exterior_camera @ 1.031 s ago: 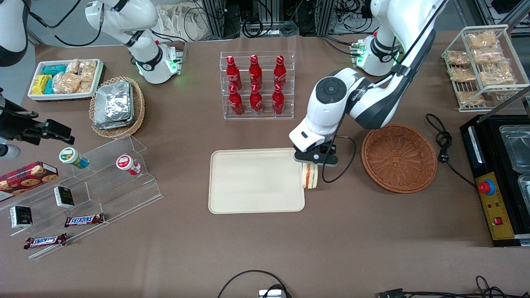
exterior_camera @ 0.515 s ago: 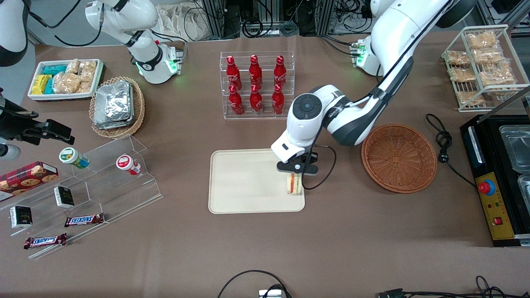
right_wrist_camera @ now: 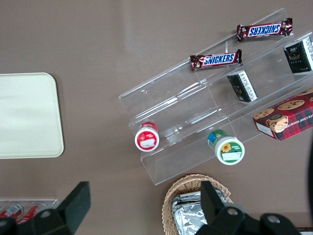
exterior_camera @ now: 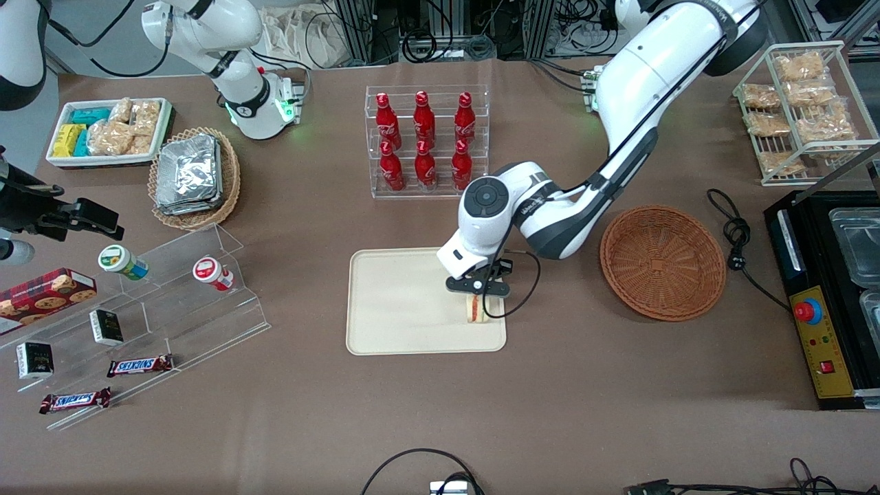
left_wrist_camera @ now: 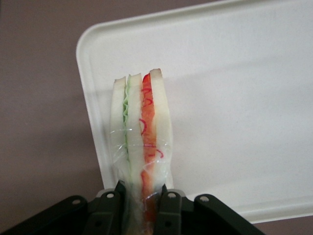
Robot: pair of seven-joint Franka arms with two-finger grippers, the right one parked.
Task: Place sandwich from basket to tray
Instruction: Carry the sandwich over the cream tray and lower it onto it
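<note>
The sandwich, a plastic-wrapped wedge with white bread and red and green filling, stands on edge over the tray, close to the tray's corner that is nearest the front camera and the basket. My gripper is shut on it from above. In the left wrist view the black fingers press the two bread faces of the sandwich, with the cream tray beneath; I cannot tell whether the sandwich touches it. The reddish-brown basket sits empty beside the tray, toward the working arm's end.
A clear rack of red bottles stands farther from the front camera than the tray. A stepped acrylic stand with snacks and a foil-packet basket lie toward the parked arm's end. A black machine and cable flank the basket.
My gripper has carried the sandwich from the tray's outer edge by the basket to a spot over the tray, moving toward the parked arm's end and lowering.
</note>
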